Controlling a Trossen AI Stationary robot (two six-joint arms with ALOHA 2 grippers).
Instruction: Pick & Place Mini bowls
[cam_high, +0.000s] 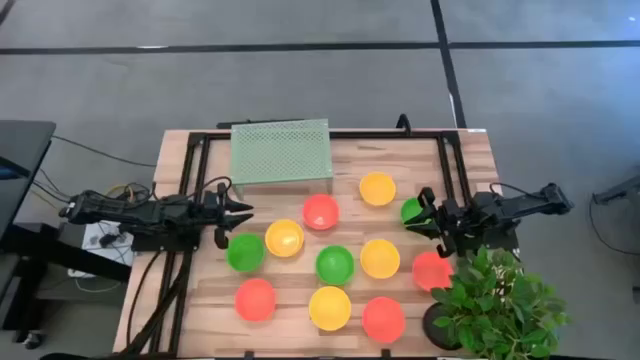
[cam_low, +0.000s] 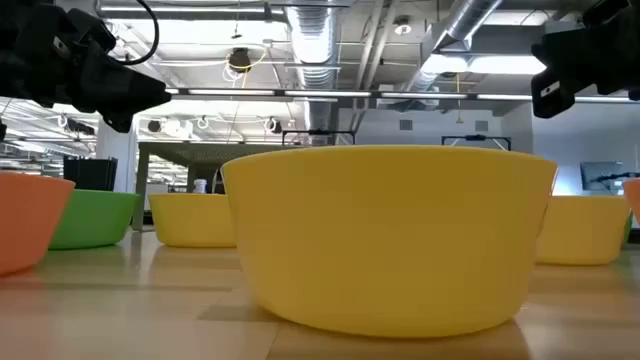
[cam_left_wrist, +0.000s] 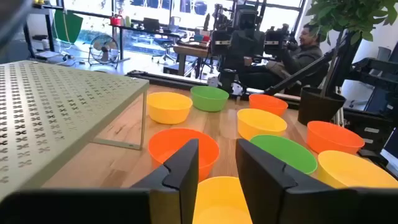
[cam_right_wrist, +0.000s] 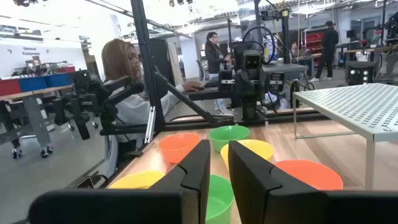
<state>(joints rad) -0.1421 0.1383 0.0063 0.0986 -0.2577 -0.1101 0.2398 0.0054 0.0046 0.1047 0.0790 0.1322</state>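
STEP: you're at approach, nothing picked | LEFT: left gripper (cam_high: 243, 211) jaws parted, empty, short of yellow bowl (cam_high: 284, 238) on the counter (cam_high: 200, 310) | RIGHT: right gripper (cam_high: 421, 212) jaws narrow, empty, at green bowl (cam_high: 411, 210) | NEXT: you'd lower, straddle one rim, close.

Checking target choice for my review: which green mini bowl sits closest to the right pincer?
The green mini bowl at the right pincer tips, below the top yellow bowl. The other two green bowls lie farther left.

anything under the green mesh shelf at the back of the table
From above, the green mesh shelf covers that spot. The left wrist view shows bare wood under its near edge; further in is hidden. The bowls sit in front.
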